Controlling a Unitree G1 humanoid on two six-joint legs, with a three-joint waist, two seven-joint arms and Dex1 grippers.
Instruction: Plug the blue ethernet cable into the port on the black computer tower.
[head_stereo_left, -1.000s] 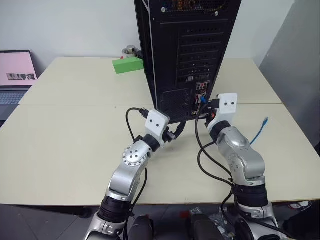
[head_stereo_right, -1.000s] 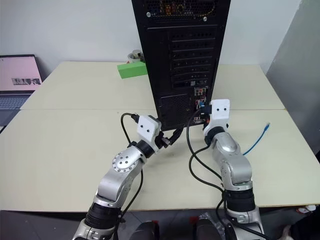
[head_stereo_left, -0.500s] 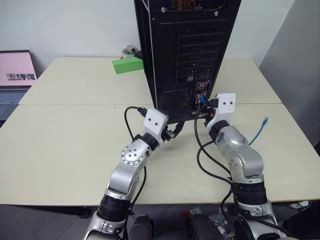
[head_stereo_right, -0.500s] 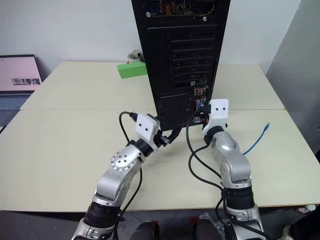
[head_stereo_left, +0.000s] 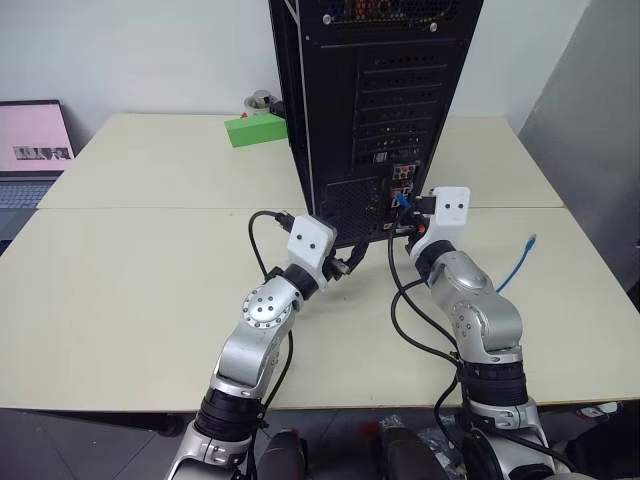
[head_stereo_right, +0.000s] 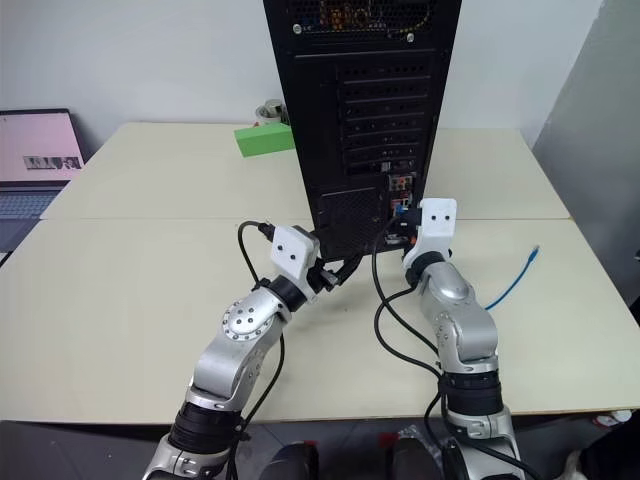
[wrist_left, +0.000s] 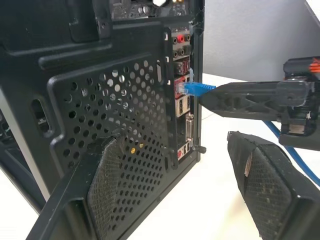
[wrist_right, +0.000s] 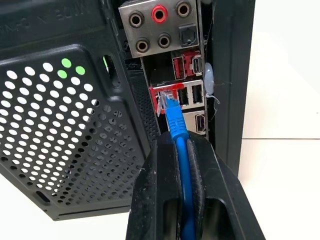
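No readable text, labels, or numbers except raised lettering on the computer case
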